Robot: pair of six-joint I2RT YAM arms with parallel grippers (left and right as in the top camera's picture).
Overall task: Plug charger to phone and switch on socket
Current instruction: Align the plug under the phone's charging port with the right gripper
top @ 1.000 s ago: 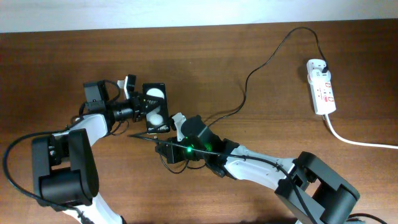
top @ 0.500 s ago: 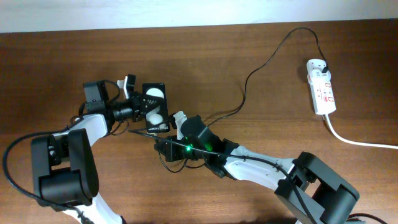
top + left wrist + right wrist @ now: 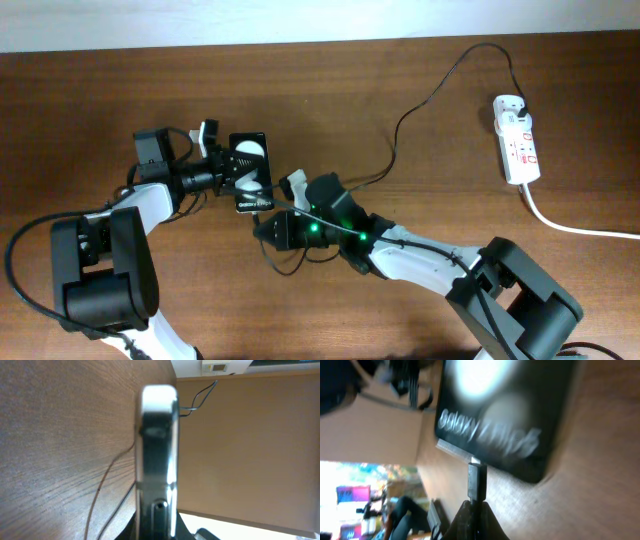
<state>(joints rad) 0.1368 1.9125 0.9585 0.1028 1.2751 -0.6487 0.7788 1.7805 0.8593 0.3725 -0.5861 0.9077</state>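
Note:
The black phone (image 3: 251, 165) is gripped near its left edge by my left gripper (image 3: 228, 176), which is shut on it. In the left wrist view the phone (image 3: 157, 450) shows edge-on between the fingers. My right gripper (image 3: 266, 224) sits just below the phone's text end, shut on the charger's small black connector tip (image 3: 475, 481). In the right wrist view the tip almost touches the phone's (image 3: 505, 415) bottom edge. The charger cable (image 3: 400, 128) runs up to its plug (image 3: 521, 103) in the white socket (image 3: 518, 145) at the far right.
The socket's thick white cord (image 3: 572, 226) trails off the right edge. Slack black cable (image 3: 283, 262) loops under my right arm. The wooden table's far edge (image 3: 320, 42) meets a white wall.
My right gripper moved slightly up with the connector tip, closing on the phone's lower end. The phone and left gripper stayed nearly still.

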